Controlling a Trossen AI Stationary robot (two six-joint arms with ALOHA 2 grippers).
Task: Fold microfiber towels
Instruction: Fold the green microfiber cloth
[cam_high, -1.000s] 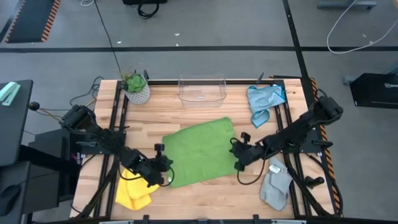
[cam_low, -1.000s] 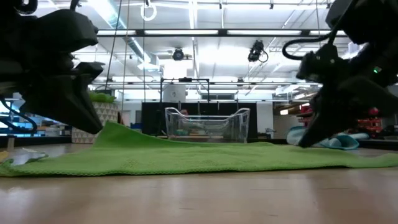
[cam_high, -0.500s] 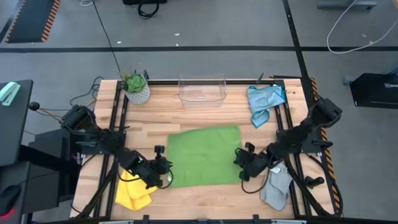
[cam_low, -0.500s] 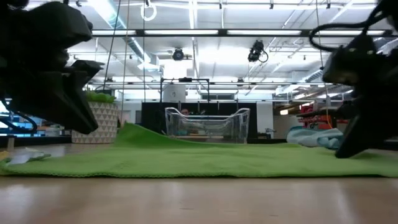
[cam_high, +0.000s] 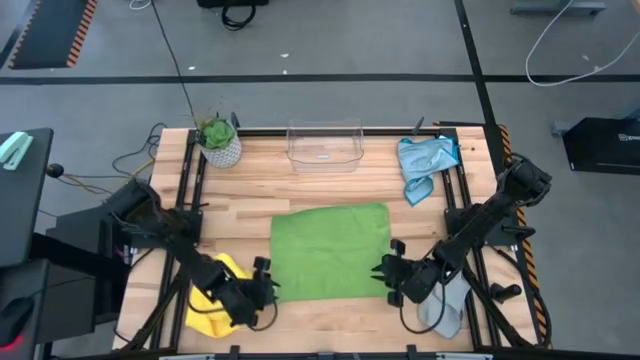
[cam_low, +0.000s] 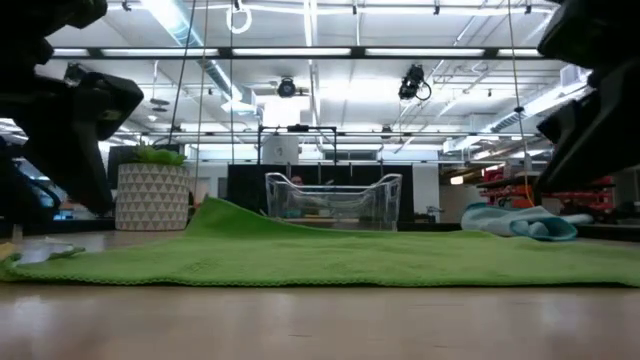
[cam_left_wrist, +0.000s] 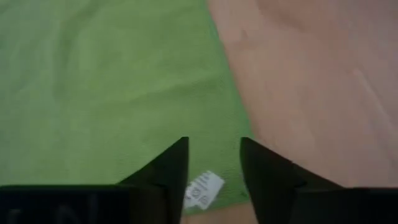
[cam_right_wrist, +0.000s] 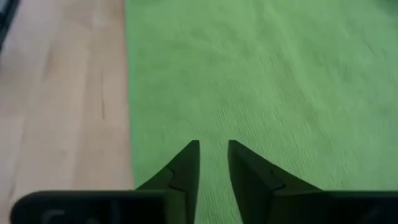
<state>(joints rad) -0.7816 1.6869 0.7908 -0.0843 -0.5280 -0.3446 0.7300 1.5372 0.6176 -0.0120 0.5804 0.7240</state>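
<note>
**Green towel spread flat, both grippers let go at its near corners**

With the green towel (cam_high: 330, 251) lying open in the middle of the table (cam_high: 300, 185), the step in hand looks like the first fold, and doing it well depends on where each arm takes hold. The left gripper (cam_high: 266, 283) sits at the towel's near left corner and the right gripper (cam_high: 385, 277) at its near right corner; both have their fingers apart with nothing between them, as the wrist views show (the left pair stands a little wider than the right). A clean fold would probably call for each gripper to pinch its own corner right at the edge, lift both at the same height, and carry them together to the far edge so the sides line up. Uneven lifting would likely skew the crease.

The towel is bright green, roughly square, and lies nearly flat, though the low view shows one raised ridge toward its far left side. A small white tag (cam_left_wrist: 203, 188) sits at the corner under the left fingers.

Three other towels wait around the edge: a yellow towel (cam_high: 208, 312) bunched at the near left, a blue towel (cam_high: 423, 160) crumpled at the far right, and a grey towel (cam_high: 445, 305) at the near right, partly under the right arm.
</note>
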